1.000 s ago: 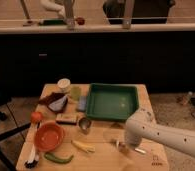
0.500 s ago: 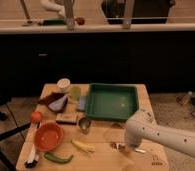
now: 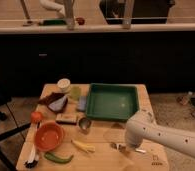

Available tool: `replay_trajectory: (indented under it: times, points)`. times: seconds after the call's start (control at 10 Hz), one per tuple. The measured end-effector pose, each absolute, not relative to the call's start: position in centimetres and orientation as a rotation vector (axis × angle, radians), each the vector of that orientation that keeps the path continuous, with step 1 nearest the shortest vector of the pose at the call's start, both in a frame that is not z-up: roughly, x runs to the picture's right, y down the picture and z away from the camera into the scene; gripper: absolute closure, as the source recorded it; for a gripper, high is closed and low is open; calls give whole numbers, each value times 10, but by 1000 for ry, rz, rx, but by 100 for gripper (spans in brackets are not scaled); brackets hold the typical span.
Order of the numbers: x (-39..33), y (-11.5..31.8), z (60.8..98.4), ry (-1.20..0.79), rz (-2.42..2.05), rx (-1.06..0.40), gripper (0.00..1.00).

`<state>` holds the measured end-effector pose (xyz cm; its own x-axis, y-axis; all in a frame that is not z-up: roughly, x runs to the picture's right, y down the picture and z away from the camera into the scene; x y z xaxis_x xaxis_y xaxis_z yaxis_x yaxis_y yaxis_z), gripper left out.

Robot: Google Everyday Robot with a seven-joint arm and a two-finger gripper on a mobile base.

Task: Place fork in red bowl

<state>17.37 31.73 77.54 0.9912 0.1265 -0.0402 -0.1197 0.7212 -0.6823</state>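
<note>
Where white arm (image 3: 161, 134) ends, gripper (image 3: 120, 146) sits low at table (image 3: 141, 162) front, right of centre; spread or closed, cannot tell. Fork (image 3: 139, 150) lies on table just beside gripper, right side. Yellow banana-like piece (image 3: 83, 146) to left. Red bowl (image 3: 49, 136) well apart, front left. Green tray (image 3: 112, 101) behind.

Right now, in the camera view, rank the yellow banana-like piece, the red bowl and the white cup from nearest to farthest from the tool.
The tool sits low, front centre-right.
1. Yellow banana-like piece, just to its left in the view.
2. Red bowl, front left.
3. White cup, far back left.
</note>
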Motion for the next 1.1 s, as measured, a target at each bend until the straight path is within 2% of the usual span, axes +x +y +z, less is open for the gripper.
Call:
replay_trajectory:
  times: [1.1]
  points:
    - [168,299,768,-57,136,-727,100]
